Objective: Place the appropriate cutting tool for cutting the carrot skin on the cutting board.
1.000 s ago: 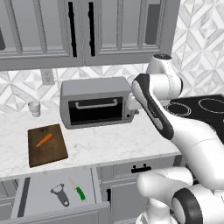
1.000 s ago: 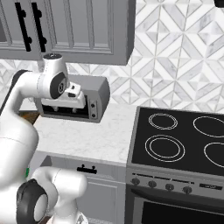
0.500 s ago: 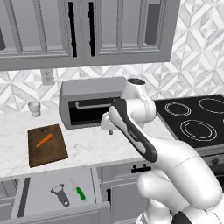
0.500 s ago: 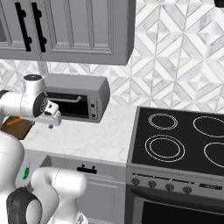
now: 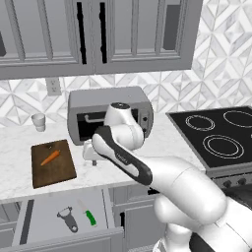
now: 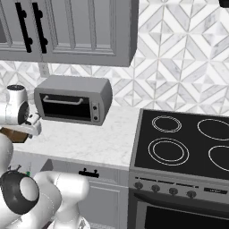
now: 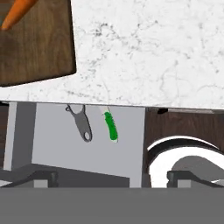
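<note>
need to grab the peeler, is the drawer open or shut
Open: the drawer is pulled out below the counter, with the peeler and knife lying inside.

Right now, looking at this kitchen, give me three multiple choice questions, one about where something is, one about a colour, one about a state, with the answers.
1. Where does the peeler lie?
A. On the cutting board
B. In the open drawer below the counter
C. On the stove

2. What colour is the handle of the knife beside the peeler?
A. Green
B. Red
C. Yellow

3. How does the gripper stand?
A. Shut on the carrot
B. Shut on the peeler
C. Open, holding nothing

Answers:
1. B: the peeler rests on the drawer floor, with the cutting board up on the counter.
2. A: the knife has a green handle and a pale blade.
3. C: the gripper hangs over the counter edge with its jaws apart, while the carrot lies on the board and the peeler lies in the drawer.
</note>
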Robot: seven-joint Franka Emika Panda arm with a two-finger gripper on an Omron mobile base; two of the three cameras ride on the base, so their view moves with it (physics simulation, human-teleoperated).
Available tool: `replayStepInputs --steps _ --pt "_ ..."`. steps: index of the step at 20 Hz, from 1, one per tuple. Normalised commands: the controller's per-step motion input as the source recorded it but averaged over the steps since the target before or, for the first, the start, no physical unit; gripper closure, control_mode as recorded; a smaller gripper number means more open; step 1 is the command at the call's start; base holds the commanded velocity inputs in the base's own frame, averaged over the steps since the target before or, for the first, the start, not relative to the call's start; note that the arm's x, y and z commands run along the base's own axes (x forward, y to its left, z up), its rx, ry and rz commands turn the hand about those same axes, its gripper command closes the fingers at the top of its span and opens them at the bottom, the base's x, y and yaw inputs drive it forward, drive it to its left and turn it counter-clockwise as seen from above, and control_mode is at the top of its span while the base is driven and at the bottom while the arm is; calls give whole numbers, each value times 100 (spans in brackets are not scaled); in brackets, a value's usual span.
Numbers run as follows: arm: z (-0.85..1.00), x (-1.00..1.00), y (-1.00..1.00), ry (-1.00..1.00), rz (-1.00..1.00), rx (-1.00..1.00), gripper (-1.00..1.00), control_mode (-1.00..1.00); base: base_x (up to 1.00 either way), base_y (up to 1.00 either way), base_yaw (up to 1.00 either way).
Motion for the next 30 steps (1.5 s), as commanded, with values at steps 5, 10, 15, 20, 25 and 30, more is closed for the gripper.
replayStepInputs --steps 5,10,15,20,25,30 --pt "-55 -46 89 -4 12 0 -100 -100 0 0 0" --pt "-62 -21 40 -13 11 0 -100 -100 0 0 0" --pt "-46 0 23 -1 0 1 -100 -100 0 0 0" --pt "-35 0 36 2 0 0 -100 -100 0 0 0" --pt "-36 -6 48 0 0 -1 -100 -100 0 0 0" --pt "-38 0 10 0 0 -3 -100 -100 0 0 0"
